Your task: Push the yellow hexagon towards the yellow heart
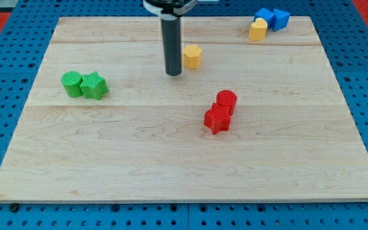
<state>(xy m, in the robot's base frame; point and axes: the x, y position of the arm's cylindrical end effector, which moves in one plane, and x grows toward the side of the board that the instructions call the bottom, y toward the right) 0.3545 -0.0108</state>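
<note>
- Camera view: my tip (173,74), the lower end of the straight dark rod, rests on the pale wooden bench (171,166) just beside the small yellow hexagon block (192,56), on the view's left of it and slightly nearer the view's bottom. Whether the two touch I cannot tell.
- That placement makes sense for the task: the yellow heart-shaped block (257,29) sits near the view's top right corner, so a tip standing on the hexagon's left is on the far side from the goal and could drive it rightward and a little up (a judgement, not something seen).
- There is no hand on this arm, so no spread or pinching state can be told; the rod alone does the pushing.
- The yellow hexagon lies in the upper middle of the bench, well apart from the heart, with bare wood between them. It looks like a short, flat-topped prism, orange-yellow, standing upright.
- The heart touches a pair of blue blocks (273,17) on its upper right, their shapes unclear.
- Elsewhere: two green blocks (84,84) huddle together at the view's left, and a red cylinder (226,100) adjoins another red block (216,119) below the hexagon's line of travel.
</note>
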